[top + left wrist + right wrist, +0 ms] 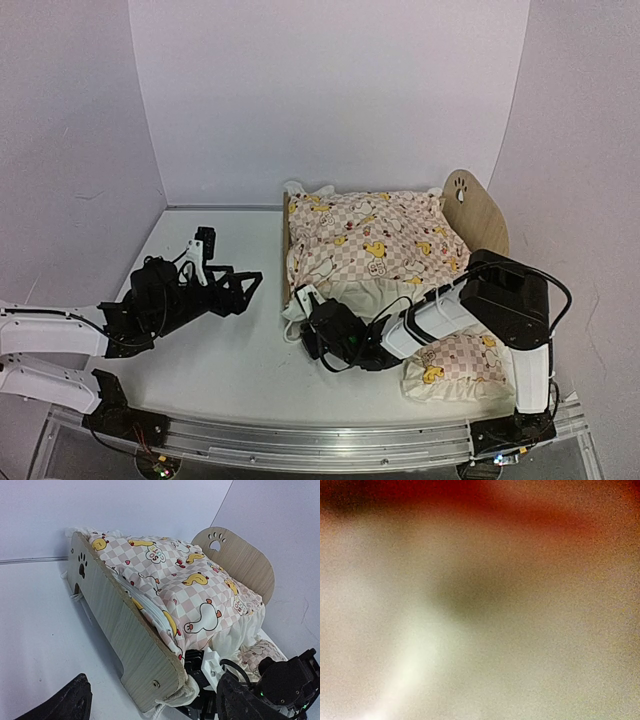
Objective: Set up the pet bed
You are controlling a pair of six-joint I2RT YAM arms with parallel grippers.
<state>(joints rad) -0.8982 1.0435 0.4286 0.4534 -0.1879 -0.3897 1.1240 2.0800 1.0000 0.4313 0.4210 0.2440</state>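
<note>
Just ahead of the right gripper point(306, 302), the bed point(480, 212) stands under its quilt point(380, 240), well to the right of the left gripper point(228, 258), which gapes wide and holds nothing. If the right fingers have caught the frill, a tug could drag the quilt askew or skid the light frame. Whether they grip it I cannot tell: that wrist view is all blur, and the arm half hides the pillow point(455, 362).

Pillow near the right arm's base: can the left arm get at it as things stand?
Probably not. The pillow lies partly under the right arm, which stretches across between it and the open left pincer.
</note>
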